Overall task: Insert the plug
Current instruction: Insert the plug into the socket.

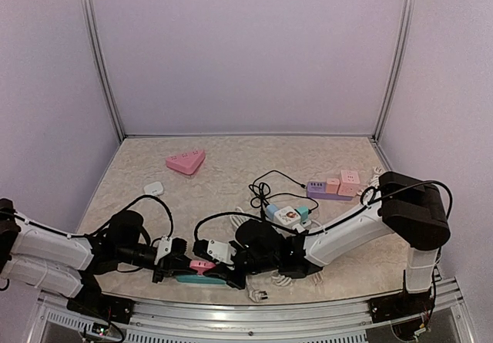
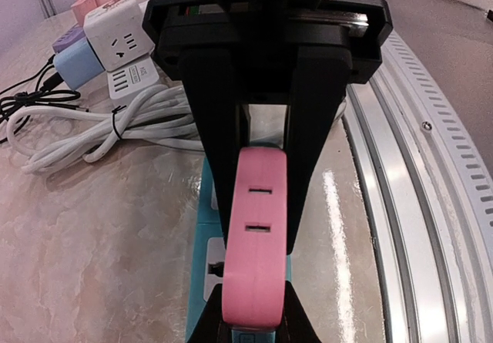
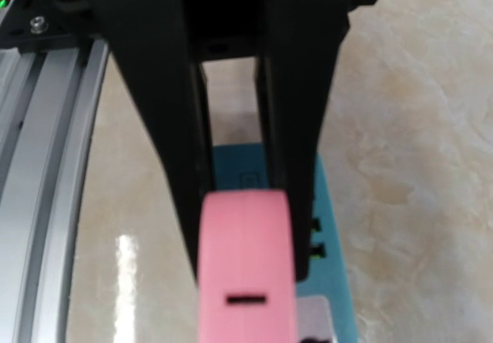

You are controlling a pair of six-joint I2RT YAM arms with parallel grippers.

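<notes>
Squeezing the pink plug [image 2: 258,243] tight with the left hand [image 1: 185,263] from one end, and with the right hand [image 1: 218,268] from the other. Held right over the blue power strip [image 2: 199,281] at the near edge of the tabletop [image 1: 231,166].

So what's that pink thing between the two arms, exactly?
The pink plug is a glossy plastic block with a rounded end and two short dark slots on top. It lies level, lengthwise over the teal power strip. The left gripper and right gripper clamp it from opposite ends; whether it touches the strip is hidden.
</notes>
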